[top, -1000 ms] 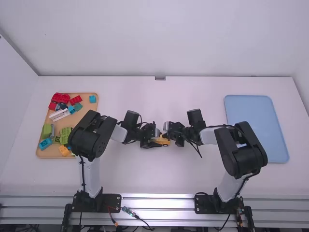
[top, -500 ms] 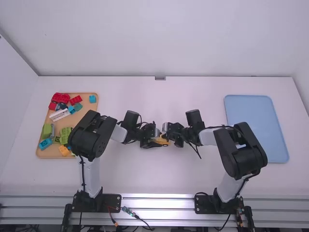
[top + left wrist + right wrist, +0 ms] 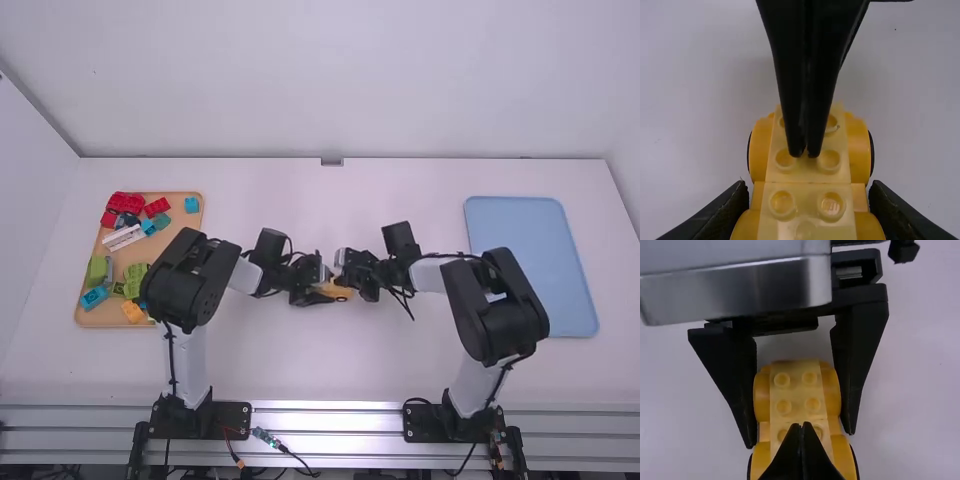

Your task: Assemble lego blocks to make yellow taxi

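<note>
Taxi base (image 3: 858, 150) is grasped at both sides by L claw (image 3: 808, 194); R claw (image 3: 801, 426) is clenched, its tips at the studded strip (image 3: 807, 175). Position: mid-worktop (image 3: 330, 365), long axis L–R, claw to claw (which end is front, I cannot tell). Wheels (image 3: 872, 154) and strip are on; roof is prob. left, w/ yellow block (image 3: 132, 309) in tray (image 3: 100, 319).

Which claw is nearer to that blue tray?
The right claw. It points at the top of the yellow toy, coming in from the side of the blue tray; the left claw grips the toy from the opposite side.
</note>
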Robot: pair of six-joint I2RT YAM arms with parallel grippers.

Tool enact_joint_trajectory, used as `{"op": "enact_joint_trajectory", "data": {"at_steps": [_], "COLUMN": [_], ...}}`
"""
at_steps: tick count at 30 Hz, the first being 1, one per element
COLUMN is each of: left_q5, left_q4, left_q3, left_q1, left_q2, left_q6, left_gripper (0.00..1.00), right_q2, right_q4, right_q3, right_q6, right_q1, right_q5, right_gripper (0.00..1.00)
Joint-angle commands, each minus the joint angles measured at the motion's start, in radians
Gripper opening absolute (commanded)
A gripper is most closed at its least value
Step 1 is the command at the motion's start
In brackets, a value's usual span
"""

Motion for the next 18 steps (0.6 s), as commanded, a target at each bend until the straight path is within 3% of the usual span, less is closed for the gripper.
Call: {"op": "enact_joint_trajectory", "data": {"at_steps": [1,8,14,18], "left_q5": [-0.015,-0.015,-0.015,-0.015], "left_q4": [-0.011,-0.011,-0.008,-0.008], "left_q3": [0.010,0.010,0.013,0.012], "left_q1": [-0.012,-0.013,-0.013,-0.013], "left_q2": [0.006,0.006,0.006,0.006], "left_q6": [-0.007,-0.007,-0.007,-0.007], "left_gripper": [0.51,0.51,0.55,0.57], "right_q2": [-0.065,-0.268,-0.364,-0.408], "right_q4": [-0.042,-0.050,-0.099,-0.200], "right_q3": [0.003,0.028,0.027,0.027], "right_q6": [-0.027,0.002,0.146,0.203], "right_q1": [0.004,-0.050,-0.106,-0.130], "right_q5": [0.066,0.076,0.220,0.338], "right_gripper": [0.00,0.00,0.01,0.21]}}
